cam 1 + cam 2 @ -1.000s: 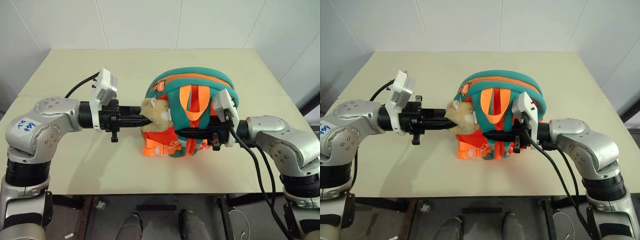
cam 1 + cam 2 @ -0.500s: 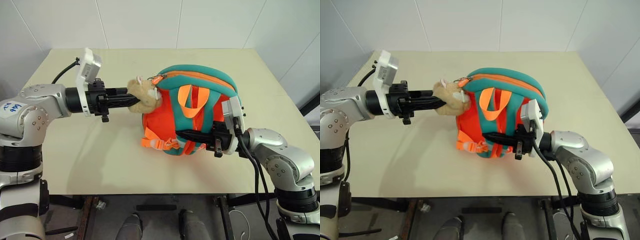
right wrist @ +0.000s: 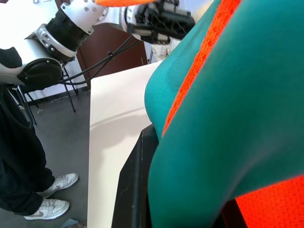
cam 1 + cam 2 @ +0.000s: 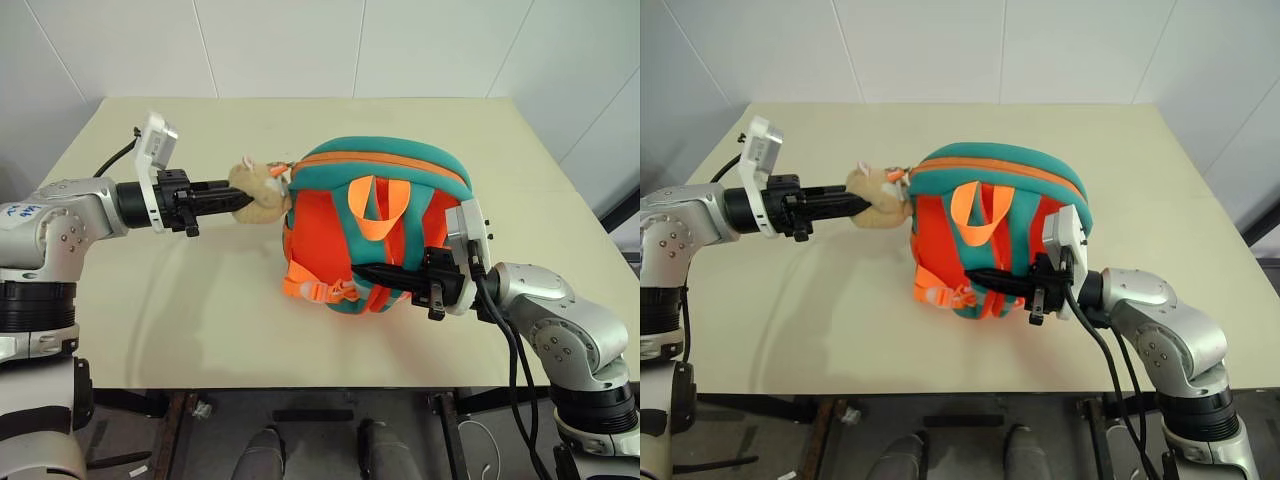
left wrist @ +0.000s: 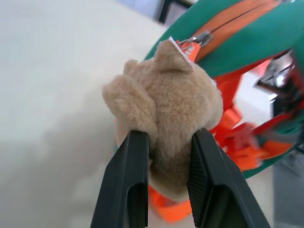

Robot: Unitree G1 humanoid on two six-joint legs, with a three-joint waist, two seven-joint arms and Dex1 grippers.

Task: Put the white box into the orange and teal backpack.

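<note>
The orange and teal backpack (image 4: 380, 215) stands near the middle of the table, straps facing me. Its tan plush toy (image 4: 257, 188) sticks out to the left at the zipper's end. My left gripper (image 4: 243, 197) is shut on that toy; in the left wrist view both black fingers (image 5: 130, 161) squeeze the plush toy (image 5: 166, 102). My right gripper (image 4: 365, 271) reaches in level from the right, shut on a teal strap (image 3: 223, 123) low on the backpack's front. The white box is out of view.
The cream table (image 4: 190, 320) has bare surface to the left, in front of and behind the backpack. A person's dark trouser legs and white sneakers (image 3: 50, 190) stand on the floor beyond the table's near edge.
My left gripper has drawn the plush toy to the left and farther away, out from the backpack. The backpack has tipped more upright. My right gripper keeps its hold on the strap.
</note>
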